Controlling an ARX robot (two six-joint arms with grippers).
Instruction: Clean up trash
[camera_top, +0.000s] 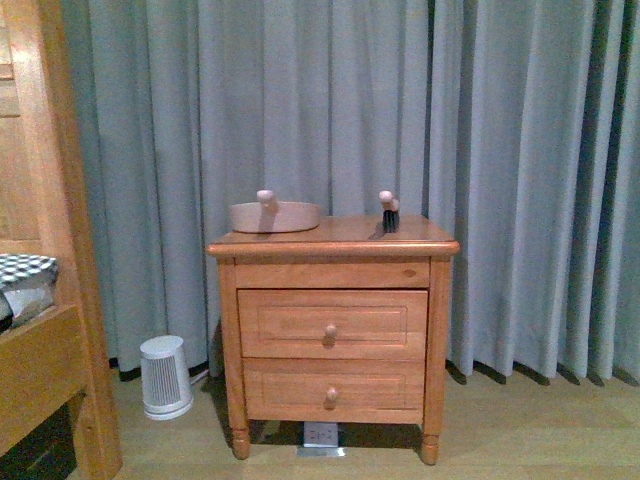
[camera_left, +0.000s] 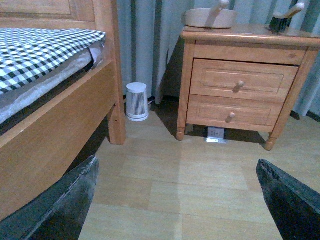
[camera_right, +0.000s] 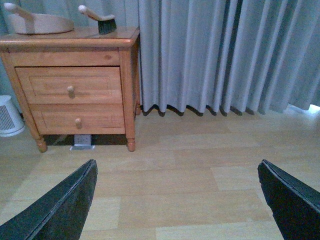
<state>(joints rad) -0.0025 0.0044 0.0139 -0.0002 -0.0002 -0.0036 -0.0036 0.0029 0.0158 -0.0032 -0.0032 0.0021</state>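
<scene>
Dustpan (camera_top: 275, 216) at the counter's (camera_top: 335, 236) left edge and hand brush (camera_top: 389, 213) near its right edge could be knocked off by the wide-open, empty left end effector (camera_left: 175, 200) or right end effector (camera_right: 175, 200) if either reaches clumsily, while the paper wad shows in no view.

- This is a bedroom in a home.
- A wooden bed (camera_left: 60, 125) carries a checked cover (camera_left: 40, 50).
- A two-drawer wooden bench (camera_top: 335, 325) stands near it like a nightstand.
- Long grey curtains (camera_top: 520, 150) hang to the floor behind.
- The floor (camera_right: 190, 190) is wood plank, and a small white ribbed appliance (camera_top: 165, 377) stands on it.
</scene>
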